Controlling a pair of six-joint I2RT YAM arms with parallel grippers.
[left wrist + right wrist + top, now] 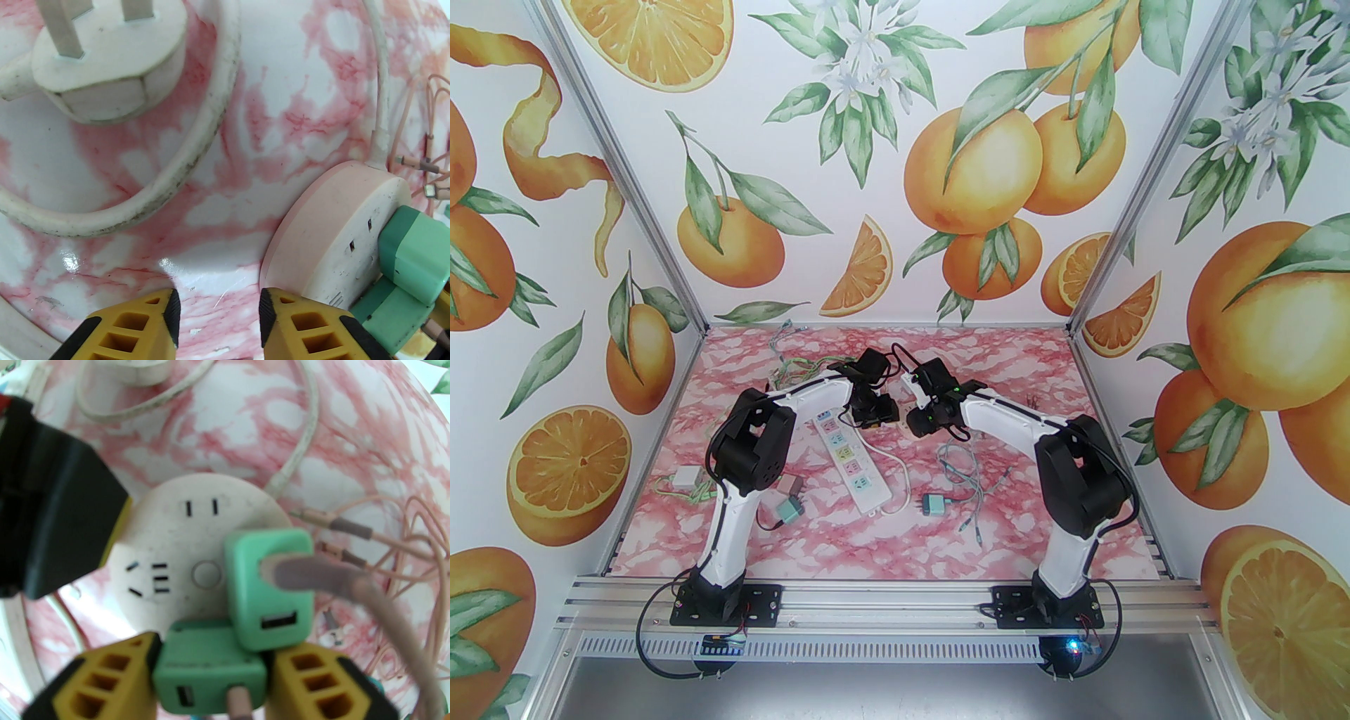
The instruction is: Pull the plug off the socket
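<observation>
The green plug (209,669) sat at the near edge of the round socket (175,542) on the pink marbled desk (246,430), with the jaws of the right gripper (214,651) pinching its sides. The left gripper (218,302) hung just beside the socket's rim, jaws spread.

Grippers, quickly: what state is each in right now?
Left gripper: open, holding nothing.
Right gripper: shut on the lower green square plastic plug.

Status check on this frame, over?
Left gripper open, beside round socket. Right gripper jaws shut on near green plug, apparently seated in socket. Second green plug crowds it.
</observation>
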